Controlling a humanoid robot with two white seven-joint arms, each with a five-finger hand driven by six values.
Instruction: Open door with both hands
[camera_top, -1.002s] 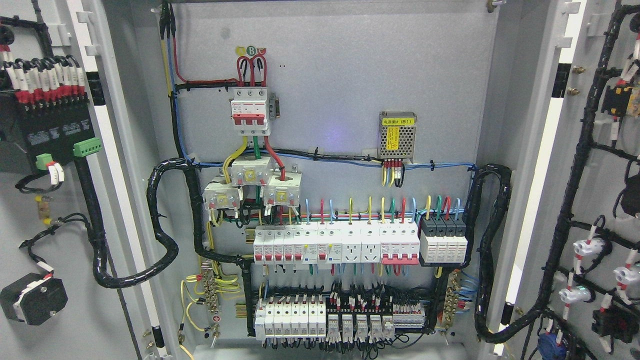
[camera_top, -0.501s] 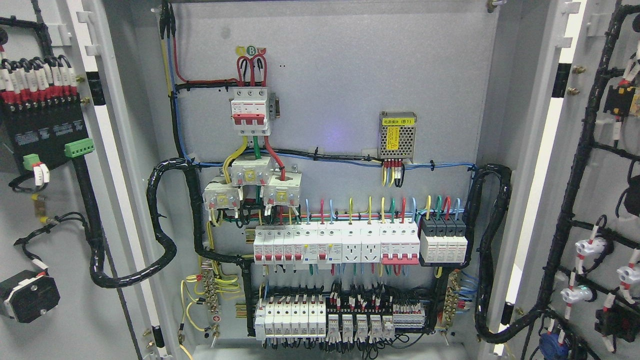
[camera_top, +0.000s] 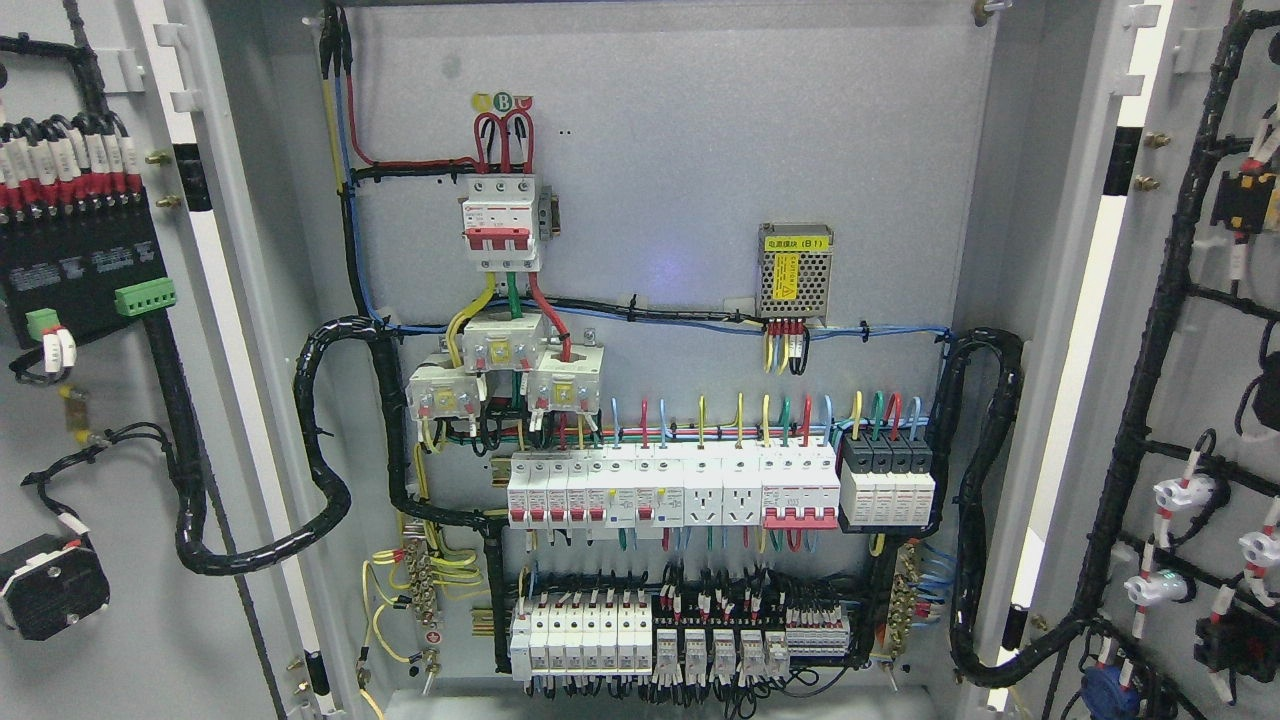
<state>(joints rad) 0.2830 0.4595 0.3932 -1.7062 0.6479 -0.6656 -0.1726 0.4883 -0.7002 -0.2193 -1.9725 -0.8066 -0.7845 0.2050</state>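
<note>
Doors stand swung wide on both sides of the cabinet (camera_top: 660, 150), and the change over the last second is on the left door (camera_top: 90, 420). Its black terminal block (camera_top: 80, 270) sits further toward the picture's left edge than a second ago, and the black round part (camera_top: 45, 585) low on that door has slid the same way, now partly cut off by the edge. So the left door is opening a little further, away from the cabinet. The right door (camera_top: 1200, 400), with its black harness (camera_top: 1150, 350), shifts only slightly outward, its white lamp sockets (camera_top: 1180, 495) sitting a touch nearer the right edge.

Inside the cabinet nothing moves: the red breaker (camera_top: 497, 222), the row of white breakers (camera_top: 670, 488) below it and the small power supply (camera_top: 795, 270) to its right all hold their places.

Neither hand shows here, so I cannot tell the state of the fingers or whether they hold either door.

For the task, this reads as the closing stretch: both doors are already well open, the interior fully exposed, and only the last bit of swing seems left.
</note>
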